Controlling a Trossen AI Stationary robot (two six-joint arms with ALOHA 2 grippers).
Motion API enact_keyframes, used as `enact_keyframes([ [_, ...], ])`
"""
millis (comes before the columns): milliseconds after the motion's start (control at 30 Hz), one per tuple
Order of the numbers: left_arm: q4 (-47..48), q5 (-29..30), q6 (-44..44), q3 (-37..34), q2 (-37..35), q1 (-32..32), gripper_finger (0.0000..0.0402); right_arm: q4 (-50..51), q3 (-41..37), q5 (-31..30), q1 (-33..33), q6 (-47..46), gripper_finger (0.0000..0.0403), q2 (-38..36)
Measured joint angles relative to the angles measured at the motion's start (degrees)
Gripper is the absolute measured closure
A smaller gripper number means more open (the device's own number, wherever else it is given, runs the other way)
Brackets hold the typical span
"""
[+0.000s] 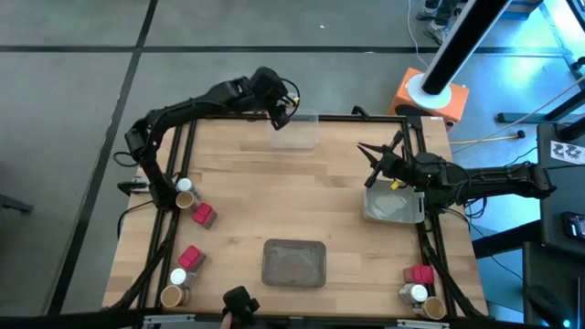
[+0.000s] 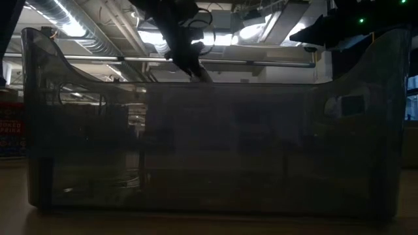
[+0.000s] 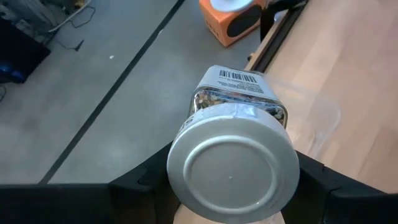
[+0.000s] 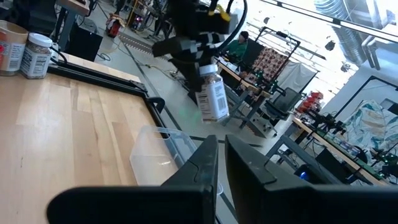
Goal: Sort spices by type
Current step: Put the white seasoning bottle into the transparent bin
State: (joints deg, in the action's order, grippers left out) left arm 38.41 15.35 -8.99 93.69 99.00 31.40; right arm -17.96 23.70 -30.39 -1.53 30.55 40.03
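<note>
My left gripper is at the table's far edge, shut on a white-capped greyish jar, above the far rim of the clear plastic tray. The right wrist view shows this jar hanging over the tray. My right gripper is shut on nothing and hovers at the right, over the far end of a grey tray. Other spices stand on the table in three groups: a white-capped jar, tan jar and red pack at the left; a group at the near left; a group at the near right. My left gripper pinches the jar at its white cap end, one finger on each side of the cap. The fingers come from above, pointing down. The jar is lifted clear and hangs below them, slightly tilted, with its barcode label away from the wrist.
A second grey tray lies at the near middle and fills the low view. An orange device stands past the far right corner. Bare wood lies between the trays.
</note>
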Motion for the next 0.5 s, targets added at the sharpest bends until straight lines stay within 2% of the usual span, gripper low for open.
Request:
enact_keyframes([
  [200,4.33,0.01,0.0,4.56,2.24,0.04,0.0204,-0.04,0.0,0.0,-0.01,0.25,0.037,-0.02],
  [500,12.33,-0.21,-0.33,13.82,9.38,-0.04,0.0204,-0.07,0.0,0.0,0.0,1.29,0.037,-0.02],
])
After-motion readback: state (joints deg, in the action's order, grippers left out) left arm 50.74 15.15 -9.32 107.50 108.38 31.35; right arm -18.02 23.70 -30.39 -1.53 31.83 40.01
